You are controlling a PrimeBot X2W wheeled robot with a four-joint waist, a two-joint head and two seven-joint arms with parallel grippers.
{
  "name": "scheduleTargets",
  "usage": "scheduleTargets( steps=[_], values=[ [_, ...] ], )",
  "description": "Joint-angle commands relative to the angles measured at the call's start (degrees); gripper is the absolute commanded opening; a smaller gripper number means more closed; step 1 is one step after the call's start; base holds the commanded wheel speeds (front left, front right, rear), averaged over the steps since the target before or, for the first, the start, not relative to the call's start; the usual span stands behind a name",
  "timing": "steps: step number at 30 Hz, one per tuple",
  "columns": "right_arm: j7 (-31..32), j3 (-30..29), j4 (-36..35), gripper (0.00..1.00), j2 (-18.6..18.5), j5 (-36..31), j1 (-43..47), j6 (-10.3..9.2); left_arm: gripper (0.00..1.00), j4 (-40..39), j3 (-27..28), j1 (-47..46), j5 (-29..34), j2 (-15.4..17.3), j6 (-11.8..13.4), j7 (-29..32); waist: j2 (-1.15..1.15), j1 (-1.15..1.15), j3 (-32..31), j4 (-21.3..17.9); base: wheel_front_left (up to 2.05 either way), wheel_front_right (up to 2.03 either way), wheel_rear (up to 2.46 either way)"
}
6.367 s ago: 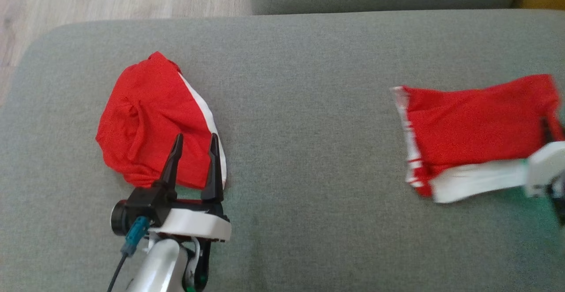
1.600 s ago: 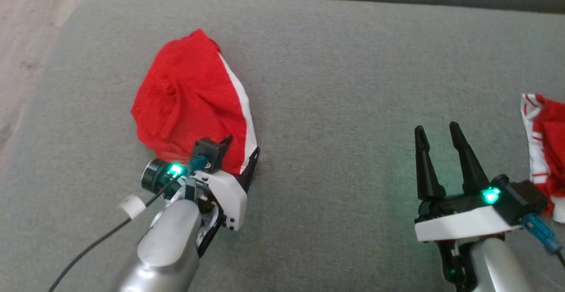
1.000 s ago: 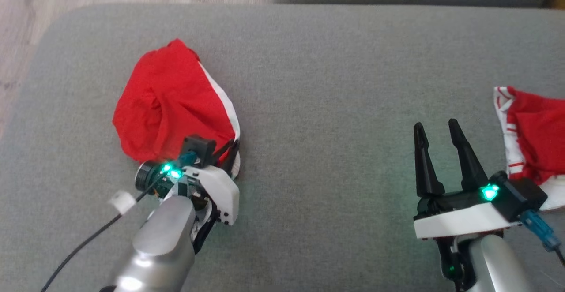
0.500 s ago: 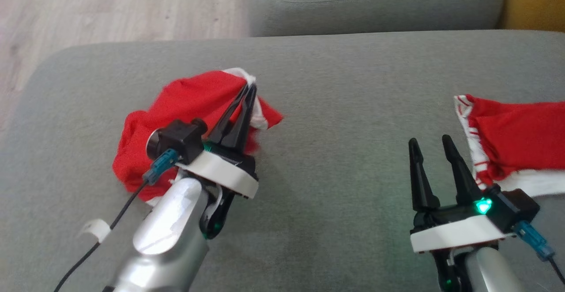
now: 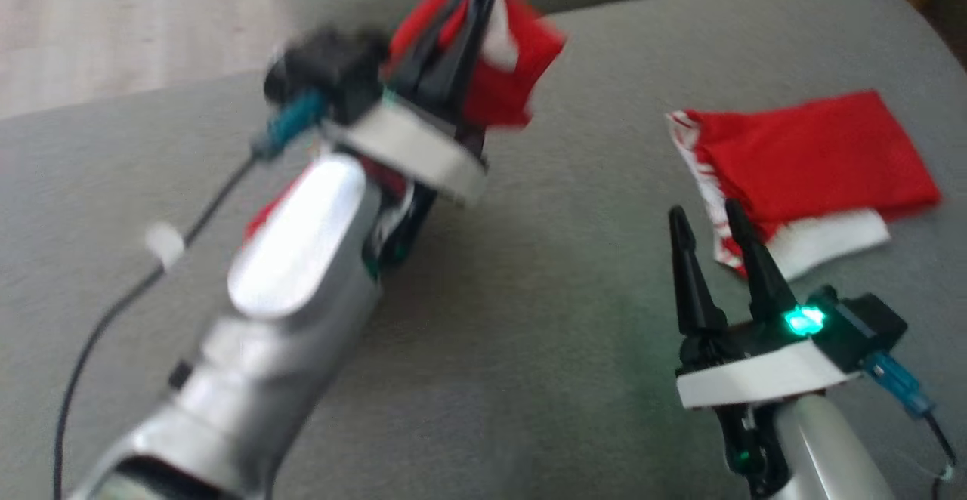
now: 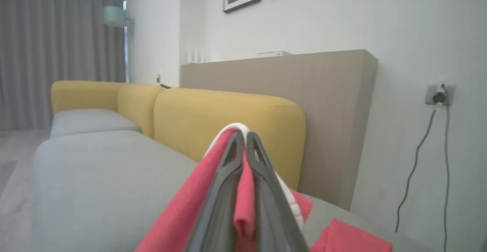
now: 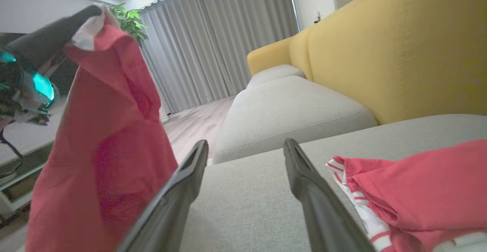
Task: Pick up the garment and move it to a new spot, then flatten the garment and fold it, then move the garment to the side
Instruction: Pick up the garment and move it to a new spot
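My left tool [image 6: 242, 135] grips the red garment [image 7: 102, 149], hanging long-ways beneath it, left of the folded red cloth [image 5: 816, 152]. My right tool [image 5: 704, 214], spread empty, is nearer that cloth.

No legible text or labels

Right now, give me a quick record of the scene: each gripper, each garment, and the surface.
left gripper: shut on the red garment at its white-trimmed edge
red garment: lifted, hanging below the left gripper
right gripper: open, empty, low over the grey sofa seat
folded garment: red and white, flat on the seat beyond the right gripper
surface: grey sofa seat
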Motion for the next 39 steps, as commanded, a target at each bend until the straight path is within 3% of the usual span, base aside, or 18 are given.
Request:
scheduleTargets(
  steps=[1, 8, 9, 10, 18, 28, 34, 39],
  values=[
    [-0.6, 1.6, -2.1, 1.00, -0.2, 0.4, -2.1, -0.04, 0.00, -1.6, 1.4, -3.2, -0.3, 0.5, 0.1, 0.3, 0.00, -0.01, 2.4, -3.2, 0.00, 0.00, 0.00],
    [-0.6, 3.4, -2.6, 1.00, -0.2, 2.1, -3.7, -0.04, 0.00, 4.3, 2.2, -11.0, -0.8, 1.2, -0.3, 0.8, 0.00, -0.01, 5.2, -7.3, 0.00, 0.00, 0.00],
    [-0.6, 3.5, -2.6, 1.00, -0.2, 2.2, -3.8, -0.04, 0.45, 6.1, 1.9, -11.9, -0.3, 1.5, -0.4, 0.8, 0.00, -0.01, 5.4, -7.6, 0.00, 0.00, 0.00],
    [-0.6, 3.6, -2.7, 1.00, -0.2, 2.2, -4.0, -0.04, 1.00, 8.0, 1.7, -12.5, -0.1, 1.7, -0.4, 0.7, 0.00, -0.01, 5.7, -7.8, 0.00, 0.00, 0.00],
    [-0.6, 4.0, -2.7, 1.00, -0.2, 2.2, -4.5, -0.04, 1.00, 18.5, -1.2, -14.6, -1.5, 2.1, -0.9, -0.2, 0.00, -0.01, 6.9, -6.3, 0.00, 0.00, 0.00],
    [-0.6, 1.0, -1.8, 1.00, -0.2, -0.2, -3.6, -0.04, 1.00, 18.8, -2.2, -10.4, -2.1, 5.4, -0.8, -7.5, 0.00, -0.01, 3.6, 1.1, 0.00, 0.00, 0.00],
    [-0.6, -1.5, -1.3, 1.00, -0.2, -1.7, -2.0, -0.04, 1.00, 14.3, -1.2, -0.9, -1.4, 7.9, 1.8, -9.0, 0.00, -0.01, 1.2, 5.7, 0.00, 0.00, 0.00],
    [-0.6, -3.9, -1.1, 1.00, -0.2, -3.1, 0.1, -0.04, 1.00, 5.9, 2.6, 11.4, -0.6, 9.6, 6.5, -9.2, 0.00, -0.01, -0.7, 9.7, 0.00, 0.00, 0.00]
  ],
)
